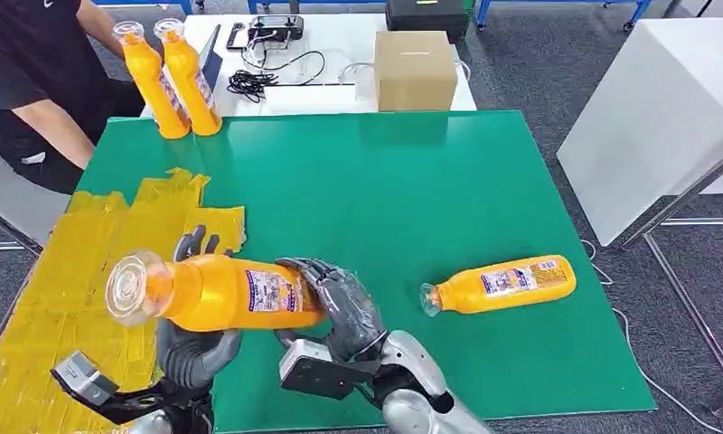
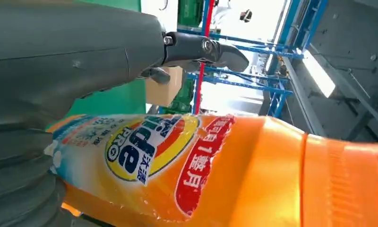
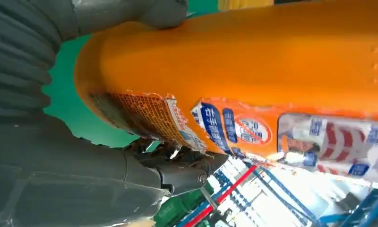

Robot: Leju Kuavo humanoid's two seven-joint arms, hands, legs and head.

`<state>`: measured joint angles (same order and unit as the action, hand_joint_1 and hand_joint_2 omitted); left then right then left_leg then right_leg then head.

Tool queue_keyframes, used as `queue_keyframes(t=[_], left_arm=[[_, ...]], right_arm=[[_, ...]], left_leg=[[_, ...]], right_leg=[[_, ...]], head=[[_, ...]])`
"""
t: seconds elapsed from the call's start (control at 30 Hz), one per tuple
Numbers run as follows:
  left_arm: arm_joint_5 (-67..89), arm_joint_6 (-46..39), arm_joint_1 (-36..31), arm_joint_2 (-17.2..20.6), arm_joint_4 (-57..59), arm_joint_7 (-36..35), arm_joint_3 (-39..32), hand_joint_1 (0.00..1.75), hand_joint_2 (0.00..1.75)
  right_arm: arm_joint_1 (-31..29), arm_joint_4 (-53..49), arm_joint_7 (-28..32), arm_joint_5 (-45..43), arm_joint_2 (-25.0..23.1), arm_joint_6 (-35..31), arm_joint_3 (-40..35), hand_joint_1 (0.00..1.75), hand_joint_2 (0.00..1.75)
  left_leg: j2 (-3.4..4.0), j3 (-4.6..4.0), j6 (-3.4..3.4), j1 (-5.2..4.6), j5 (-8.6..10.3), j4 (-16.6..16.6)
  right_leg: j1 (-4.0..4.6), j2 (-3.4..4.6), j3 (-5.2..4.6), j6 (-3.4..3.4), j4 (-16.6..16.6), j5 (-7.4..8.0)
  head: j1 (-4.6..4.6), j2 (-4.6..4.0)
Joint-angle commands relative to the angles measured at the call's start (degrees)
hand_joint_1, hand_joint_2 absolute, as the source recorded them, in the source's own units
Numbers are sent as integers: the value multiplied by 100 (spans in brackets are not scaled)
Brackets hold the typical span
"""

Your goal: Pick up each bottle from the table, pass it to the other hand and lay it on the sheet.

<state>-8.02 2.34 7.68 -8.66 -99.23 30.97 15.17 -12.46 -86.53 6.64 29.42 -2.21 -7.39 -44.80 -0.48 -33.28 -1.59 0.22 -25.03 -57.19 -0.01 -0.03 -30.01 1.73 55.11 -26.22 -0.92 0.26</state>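
Observation:
An orange bottle (image 1: 222, 292) (image 2: 253, 175) (image 3: 253, 66) hangs tilted above the green table's (image 1: 358, 190) front left, clear cap end toward the yellow sheet (image 1: 69, 262). My right hand (image 1: 340, 307) grips its base end, thumb and fingers (image 3: 177, 172) wrapped around it. My left hand (image 1: 193, 348) cups it from below at the middle. Its fingers (image 2: 201, 47) stand straight behind the bottle with a gap to it. A second orange bottle (image 1: 502, 285) lies on its side at the table's right. Two more (image 1: 154, 81) (image 1: 191, 77) stand upright at the back left corner.
A person in black (image 1: 32, 81) sits at the back left, beside the standing bottles. Behind the green table a white table carries a cardboard box (image 1: 415, 70), black cables (image 1: 249, 83) and a controller (image 1: 275, 29). A white cabinet (image 1: 656, 117) stands to the right.

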Motion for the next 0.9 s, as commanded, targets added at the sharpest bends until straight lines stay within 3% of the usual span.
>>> queue_keyframes(t=[0.03, 0.47, 0.5, 0.53, 0.73, 0.9], left_arm=[[-46, -121, -168, -11, 204, 38, -151, 175, 175], [3, 12, -200, 46, 178, 157, 47, 175, 175], [5, 16, -205, 47, 182, 157, 56, 164, 175], [14, 19, -212, 53, 190, 152, 67, 0, 175], [145, -13, -224, 94, 211, 119, 100, 0, 175], [509, 164, -301, 353, 353, 26, 313, 0, 175]], right_arm=[[-310, 704, 99, -38, 24, 104, -731, 175, 175], [-271, 870, 87, -172, 4, 149, -605, 175, 175], [-274, 885, 87, -174, 2, 154, -608, 175, 175], [-276, 899, 87, -176, 2, 157, -608, 175, 175], [-260, 878, 90, -182, 19, 162, -604, 175, 175], [-252, 879, 122, -196, 49, 205, -589, 175, 175]], left_leg=[[9, 22, 5, 2, -3, 9], [0, 17, 4, 1, -1, 8], [0, 14, 4, 0, 0, 7], [-1, 21, 5, 2, -2, 9], [1, 21, 6, 2, -3, 9], [0, 38, 9, 3, -5, 13]], right_leg=[[2, 6, 21, 0, -11, 0], [1, -3, 17, 1, -11, -1], [0, -3, 13, 1, -9, -1], [1, -5, 22, 1, -12, -2], [2, -3, 20, 0, -12, -3], [3, -6, 38, -1, -17, -6]], head=[[2, 0], [2, 0], [2, 0], [2, 0], [2, 0], [2, 0]])
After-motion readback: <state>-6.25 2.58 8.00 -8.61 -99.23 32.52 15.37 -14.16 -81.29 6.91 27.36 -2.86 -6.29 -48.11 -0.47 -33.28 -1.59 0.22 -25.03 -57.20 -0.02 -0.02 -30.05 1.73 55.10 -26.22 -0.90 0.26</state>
